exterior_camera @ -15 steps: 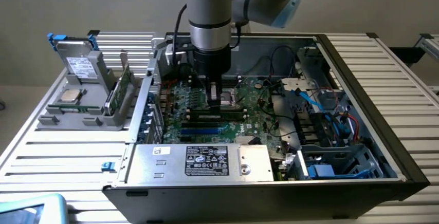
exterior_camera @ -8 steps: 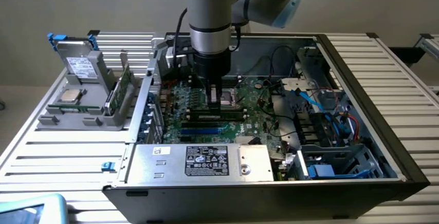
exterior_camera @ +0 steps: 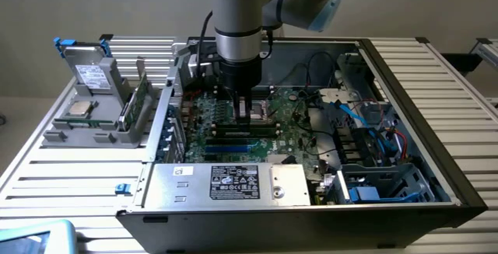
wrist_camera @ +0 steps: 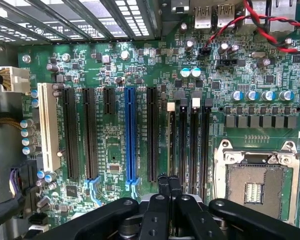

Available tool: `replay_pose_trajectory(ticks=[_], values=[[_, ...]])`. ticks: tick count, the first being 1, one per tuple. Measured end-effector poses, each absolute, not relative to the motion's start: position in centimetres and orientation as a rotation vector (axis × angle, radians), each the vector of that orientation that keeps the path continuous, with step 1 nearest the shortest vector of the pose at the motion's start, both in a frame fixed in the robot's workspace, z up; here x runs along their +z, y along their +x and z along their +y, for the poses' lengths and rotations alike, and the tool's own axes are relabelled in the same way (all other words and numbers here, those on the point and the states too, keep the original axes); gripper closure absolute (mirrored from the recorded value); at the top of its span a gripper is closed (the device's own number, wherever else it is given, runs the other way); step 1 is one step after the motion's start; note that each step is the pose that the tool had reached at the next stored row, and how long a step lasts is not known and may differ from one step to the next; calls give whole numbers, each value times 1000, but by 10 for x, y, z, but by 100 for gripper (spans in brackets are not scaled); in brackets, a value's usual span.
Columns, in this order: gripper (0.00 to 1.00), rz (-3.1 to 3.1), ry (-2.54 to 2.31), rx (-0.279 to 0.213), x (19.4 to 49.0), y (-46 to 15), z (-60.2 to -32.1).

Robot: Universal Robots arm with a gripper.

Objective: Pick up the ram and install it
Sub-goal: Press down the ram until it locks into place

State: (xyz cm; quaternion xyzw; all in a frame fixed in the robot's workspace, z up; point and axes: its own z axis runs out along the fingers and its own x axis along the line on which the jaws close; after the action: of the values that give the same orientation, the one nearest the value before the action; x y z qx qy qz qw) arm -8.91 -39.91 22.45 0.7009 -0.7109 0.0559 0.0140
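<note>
Hovering over the motherboard [wrist_camera: 115,135], our gripper [wrist_camera: 169,181] is pinched shut on nothing visible. We judge those closed fingertips could scrape the memory slots [wrist_camera: 190,140] just ahead.

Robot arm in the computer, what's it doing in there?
The robot arm is down inside an open computer case. Its gripper, jaws shut, sits right over the long memory slots on the green main board. A thin ram stick stands edge-on in the slot just below the jaws. I cannot tell whether it is clicked all the way in.
</note>
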Motion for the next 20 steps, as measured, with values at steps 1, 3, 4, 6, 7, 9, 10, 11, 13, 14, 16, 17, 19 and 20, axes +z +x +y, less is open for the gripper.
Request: replay_pose_trajectory(ticks=[1,3,4,6,7,9,10,11,13,14,16,17,19,20], values=[[89,-2213,2182,176,224,-89,-399],[89,-2211,2180,180,224,-89,-399],[89,-2211,2180,180,224,-89,-399],[89,-2211,2180,180,225,-89,-399],[89,-2212,2181,180,227,-89,-399],[89,-2211,2180,179,236,-89,-399],[89,-2211,2180,179,240,-89,-399],[89,-2211,2180,179,242,-89,-399],[89,-2211,2180,179,241,-90,-399],[89,-2211,2180,179,241,-90,-399],[89,-2209,2179,176,240,-90,-399],[89,-2207,2177,171,240,-90,-399],[89,-2204,2175,164,239,-90,-399],[89,-2205,2175,164,238,-90,-399]])
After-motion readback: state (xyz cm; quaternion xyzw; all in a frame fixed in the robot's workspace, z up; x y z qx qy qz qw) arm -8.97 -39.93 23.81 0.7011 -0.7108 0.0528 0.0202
